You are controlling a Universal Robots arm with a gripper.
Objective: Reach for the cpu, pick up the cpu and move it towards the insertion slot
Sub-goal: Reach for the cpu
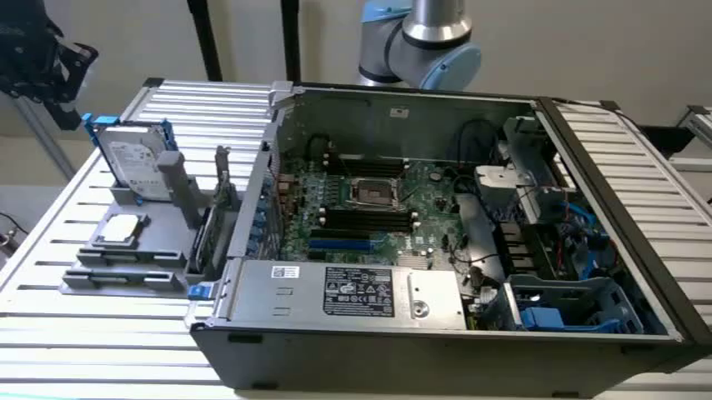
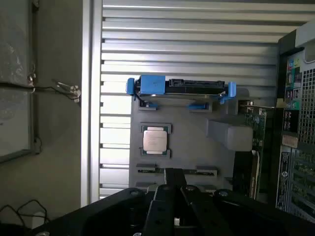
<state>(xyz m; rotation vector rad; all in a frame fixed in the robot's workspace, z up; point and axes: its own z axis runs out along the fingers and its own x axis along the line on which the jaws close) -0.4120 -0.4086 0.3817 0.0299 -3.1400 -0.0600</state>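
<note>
We see cpu (image 2: 155, 140) not yet picked, flat in grey holder (image 2: 192, 152) on slatted counter (image 2: 187, 44), at exterior view's left of computer case (image 1: 445, 333). Hand (image 2: 173, 173) well apart from cpu; it is shut. Insertion slot (image 1: 373, 192) looks empty. Reach, pick and carry all left.

No text can be read. The black label (image 1: 358, 292) and white sticker (image 1: 287, 272) on the power supply (image 1: 434, 302) and the hard drive label (image 1: 138, 165) carry print too small to read.
</note>
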